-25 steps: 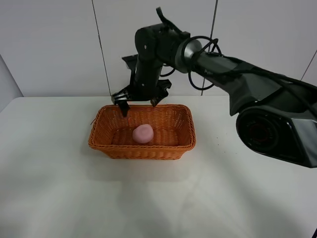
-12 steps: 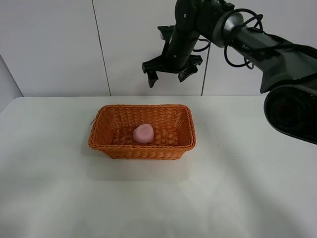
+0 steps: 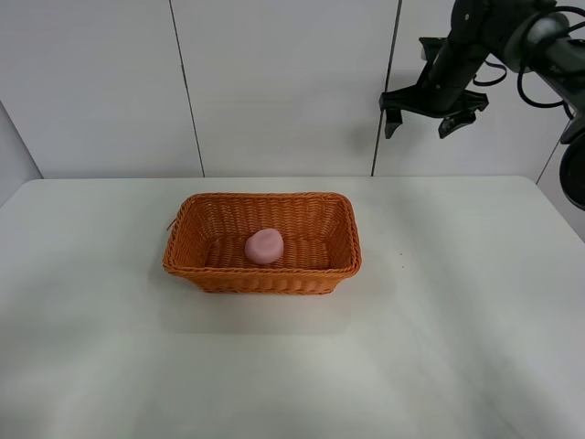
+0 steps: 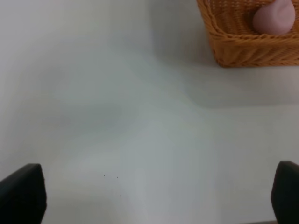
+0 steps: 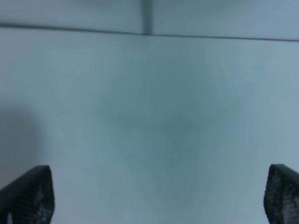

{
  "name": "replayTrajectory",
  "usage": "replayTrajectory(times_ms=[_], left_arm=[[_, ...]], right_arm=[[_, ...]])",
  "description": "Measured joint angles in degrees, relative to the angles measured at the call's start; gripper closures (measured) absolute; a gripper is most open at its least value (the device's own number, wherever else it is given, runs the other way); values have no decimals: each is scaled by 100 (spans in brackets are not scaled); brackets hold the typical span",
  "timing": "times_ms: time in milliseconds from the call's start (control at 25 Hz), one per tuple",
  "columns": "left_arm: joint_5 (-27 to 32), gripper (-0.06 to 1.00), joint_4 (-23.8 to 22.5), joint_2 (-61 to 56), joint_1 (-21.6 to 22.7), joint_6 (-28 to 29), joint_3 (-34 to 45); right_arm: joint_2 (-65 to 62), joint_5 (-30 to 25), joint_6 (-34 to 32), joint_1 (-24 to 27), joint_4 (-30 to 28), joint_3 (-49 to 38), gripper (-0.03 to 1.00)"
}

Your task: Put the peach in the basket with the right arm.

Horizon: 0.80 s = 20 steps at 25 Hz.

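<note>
The pink peach (image 3: 264, 246) lies inside the orange wicker basket (image 3: 210, 267), on its floor near the middle. The left wrist view catches a corner of the basket (image 4: 233, 51) with the peach (image 4: 274, 17) in it. My right gripper (image 3: 432, 108) hangs high at the back right, well away from the basket, open and empty; its fingertips (image 5: 28, 196) stand far apart in the right wrist view over the bare white table. The left gripper (image 4: 149, 200) is open too, with both fingertips (image 4: 21, 193) at the frame's edges and nothing between them.
A white table (image 3: 292, 366) carries the basket. White wall panels (image 3: 274, 82) with dark seams stand behind it. The right arm (image 3: 512, 27) reaches in from the upper right corner.
My right arm has lifted away from the basket's back rim and swung up and to the right, open and empty. The peach stays in the basket.
</note>
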<state>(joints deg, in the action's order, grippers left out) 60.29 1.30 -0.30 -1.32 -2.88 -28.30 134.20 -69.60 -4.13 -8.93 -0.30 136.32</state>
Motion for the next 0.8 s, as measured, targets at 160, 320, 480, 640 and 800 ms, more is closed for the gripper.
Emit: replayTrajectory(times_ms=[160,320,480,640,800], left_arm=[[0,-4,0,0,0,0,0],[0,-4,0,0,0,0,0],[0,-4,0,0,0,0,0],[0,-4,0,0,0,0,0],[0,-4,0,0,0,0,0]], right_arm=[[0,-5,0,416,-5,0,27],[0,-5,2,573,-19,0,27],[-10,-5,14,553,30,-6,27],[-280,0,42,501,131,-370,27],[-968,6,183,460,131,-1303,27]])
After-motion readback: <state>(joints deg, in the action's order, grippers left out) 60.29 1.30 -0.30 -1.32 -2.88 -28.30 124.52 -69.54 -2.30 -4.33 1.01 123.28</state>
